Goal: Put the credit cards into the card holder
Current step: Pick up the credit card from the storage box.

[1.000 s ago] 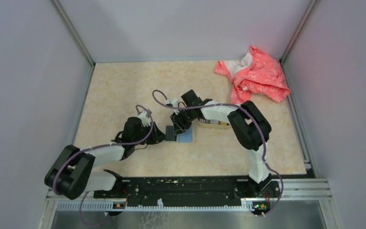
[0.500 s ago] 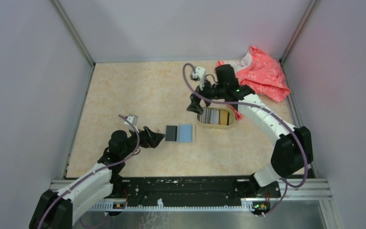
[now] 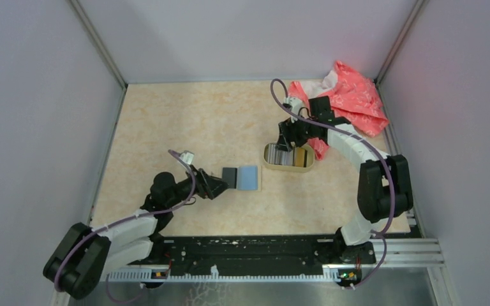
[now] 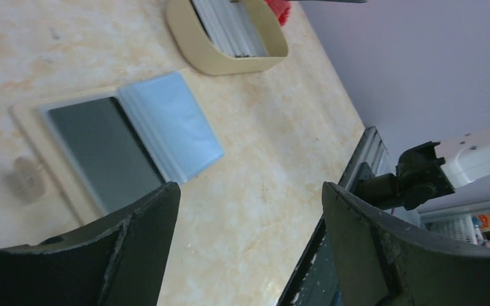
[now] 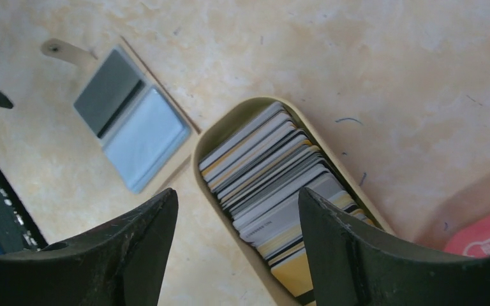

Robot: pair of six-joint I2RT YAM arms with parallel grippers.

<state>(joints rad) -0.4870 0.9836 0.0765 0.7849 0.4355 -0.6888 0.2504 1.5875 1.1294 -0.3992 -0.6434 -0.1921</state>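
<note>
No legible text, brand, number or sign in any view.
- Credit cards (image 5: 274, 185), stacked on edge in oval dish (image 4: 194, 41): faint print line on one grey card, too small to read.
- Open card holder (image 5: 131, 121): dark and pale-blue faces blank.
- Pink cloth (image 3: 351, 95): white pattern, no lettering discernible.

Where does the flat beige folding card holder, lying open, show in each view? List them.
Top external: flat beige card holder, open, near centre.
Left wrist: left of centre.
Right wrist: upper left.
Shared landmark: oval tan dish, beside it in all three.
</note>
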